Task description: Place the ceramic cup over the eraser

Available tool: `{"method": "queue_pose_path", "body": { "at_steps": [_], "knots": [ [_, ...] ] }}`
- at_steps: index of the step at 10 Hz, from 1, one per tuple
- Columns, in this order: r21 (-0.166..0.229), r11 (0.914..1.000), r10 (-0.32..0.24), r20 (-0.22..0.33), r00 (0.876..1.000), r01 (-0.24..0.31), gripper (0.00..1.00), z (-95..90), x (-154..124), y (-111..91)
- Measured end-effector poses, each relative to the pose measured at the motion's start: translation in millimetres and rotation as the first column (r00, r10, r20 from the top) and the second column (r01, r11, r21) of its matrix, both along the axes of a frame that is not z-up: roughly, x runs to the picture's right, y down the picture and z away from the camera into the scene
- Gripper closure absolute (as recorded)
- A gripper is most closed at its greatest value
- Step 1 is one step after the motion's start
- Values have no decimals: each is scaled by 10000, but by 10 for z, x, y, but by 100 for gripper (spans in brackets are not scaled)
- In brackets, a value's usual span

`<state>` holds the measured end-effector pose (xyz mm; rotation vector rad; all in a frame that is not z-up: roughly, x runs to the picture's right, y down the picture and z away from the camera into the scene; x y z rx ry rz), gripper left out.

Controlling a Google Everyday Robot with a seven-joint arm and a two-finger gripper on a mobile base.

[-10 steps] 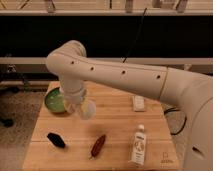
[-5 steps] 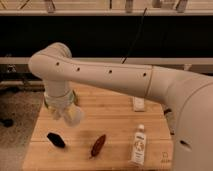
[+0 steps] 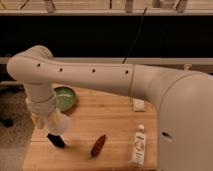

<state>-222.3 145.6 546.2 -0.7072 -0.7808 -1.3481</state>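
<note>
My gripper [image 3: 49,119] hangs from the wrist at the left of the table, shut on the ceramic cup [image 3: 58,124]. The cup is cream-coloured and glossy, and I hold it tilted well above the table. The eraser [image 3: 56,140], a small black oblong block, lies on the wooden table [image 3: 115,125] directly below and slightly in front of the cup. The two are well apart. The cup hides part of the gripper.
A green bowl [image 3: 66,98] sits behind the gripper at the back left. A reddish-brown pod [image 3: 98,145] lies right of the eraser. A white labelled bottle [image 3: 138,148] stands at the front right. A whitish block [image 3: 138,104] is at the back right.
The arm has swung left, carrying the cup from in front of the bowl to well above the eraser.
</note>
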Motion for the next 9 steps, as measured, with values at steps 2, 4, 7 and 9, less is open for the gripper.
{"method": "queue_pose_path", "body": {
  "at_steps": [2, 4, 7, 9],
  "knots": [
    [-208, 9996, -177, 148, 9997, 180, 99, -71, -51, 91],
    [-349, 9990, -260, 214, 9994, 267, 99, -99, -128, 191],
    [-676, 9975, -226, 57, 9997, 229, 99, 60, -163, 357],
    [-898, 9956, -287, 2, 9996, 286, 99, 187, -195, 438]
  ]
}}
